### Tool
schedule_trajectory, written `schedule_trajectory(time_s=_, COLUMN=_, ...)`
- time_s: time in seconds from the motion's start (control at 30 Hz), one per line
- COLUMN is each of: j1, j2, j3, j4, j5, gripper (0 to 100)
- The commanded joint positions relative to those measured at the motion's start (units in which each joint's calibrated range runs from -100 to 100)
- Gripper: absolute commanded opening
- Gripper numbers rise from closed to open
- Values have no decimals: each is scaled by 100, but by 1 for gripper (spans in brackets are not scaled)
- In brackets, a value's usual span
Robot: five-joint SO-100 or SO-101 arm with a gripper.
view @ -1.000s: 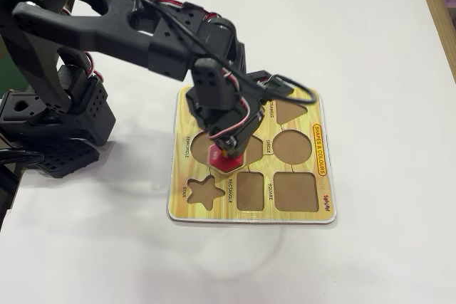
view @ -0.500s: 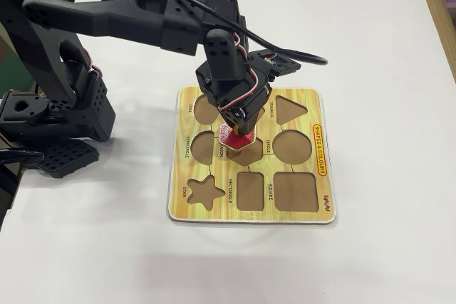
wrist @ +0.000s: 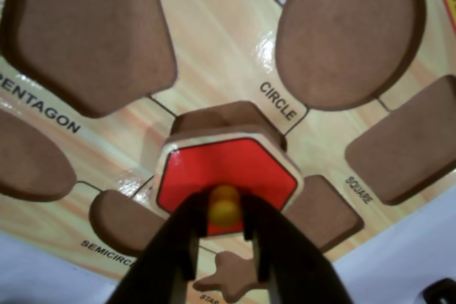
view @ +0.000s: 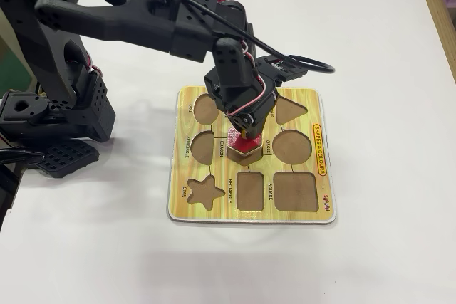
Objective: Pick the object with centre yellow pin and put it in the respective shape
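Over the board's [view: 182, 197] middle, the gripper [wrist: 225, 236] pinches the yellow pin [wrist: 224, 204] of the red hexagon piece [wrist: 221, 176], seemingly hovering above the hexagon recess [wrist: 214, 115]. Placement is under way; next, lower it squarely, edges aligned, then release.

A white table [view: 385, 48] carries a wooden shape board [view: 320, 208] lying flat near the middle, and the black arm base [view: 57, 126] stands at the left
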Motion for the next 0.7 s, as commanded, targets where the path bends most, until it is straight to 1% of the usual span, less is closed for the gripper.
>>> schedule_trajectory(time_s=0.0, j1=-2, j2=-1, j3=-333, j4=-64, j5=-23, gripper=4)
schedule_trajectory(time_s=0.67, j1=66, j2=308, j3=-333, j4=-332, j5=-23, gripper=4)
